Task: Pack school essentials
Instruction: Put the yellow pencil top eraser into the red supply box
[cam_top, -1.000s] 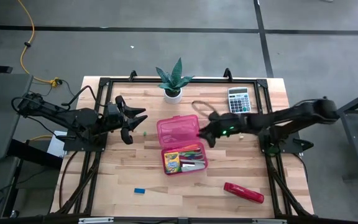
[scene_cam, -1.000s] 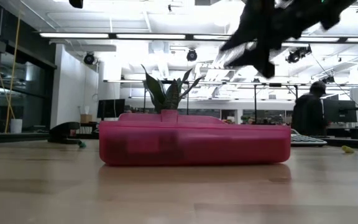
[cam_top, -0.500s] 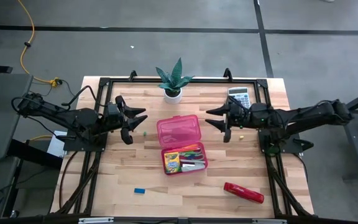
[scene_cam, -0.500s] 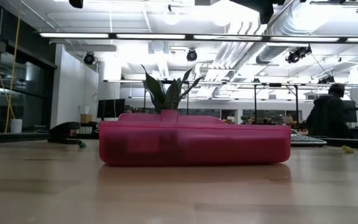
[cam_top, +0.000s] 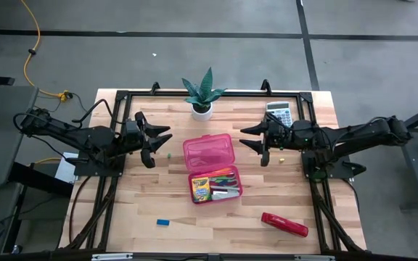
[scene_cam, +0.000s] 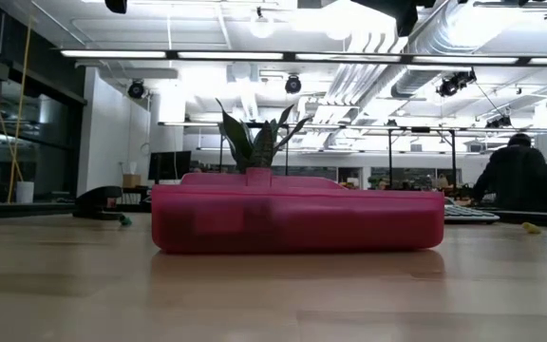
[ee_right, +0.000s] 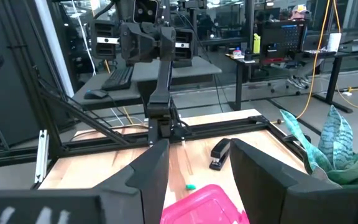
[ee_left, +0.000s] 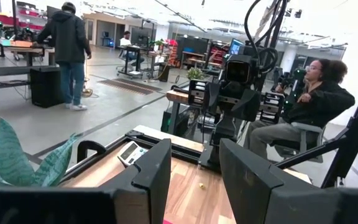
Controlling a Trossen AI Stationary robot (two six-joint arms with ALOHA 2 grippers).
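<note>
The open pink case lies mid-table, its empty lid [cam_top: 207, 150] on the far side and its tray [cam_top: 217, 185] on the near side. The tray holds the yellow-green crayon box [cam_top: 200, 189] and several pens. A tiny blue eraser [cam_top: 163, 222] lies on the wood near the front left. A small yellow piece [cam_top: 282, 154] lies right of the case. My left gripper [cam_top: 160, 141] hovers open, left of the lid, with nothing in it. My right gripper [cam_top: 253, 139] hovers open and empty, right of the lid. Both point level toward the case.
A potted plant [cam_top: 200, 94] stands at the far edge and a grey calculator [cam_top: 279, 112] at the far right. A red stapler [cam_top: 284, 225] lies near the front right, and a small green bit [cam_top: 169, 154] left of the lid. People sit and stand beyond the table.
My right gripper has drawn back from the case's right side toward the table's right edge. It has risen and rolled about its own axis, and has then held still. Its fingers stay open and carry nothing. The case has not moved.
</note>
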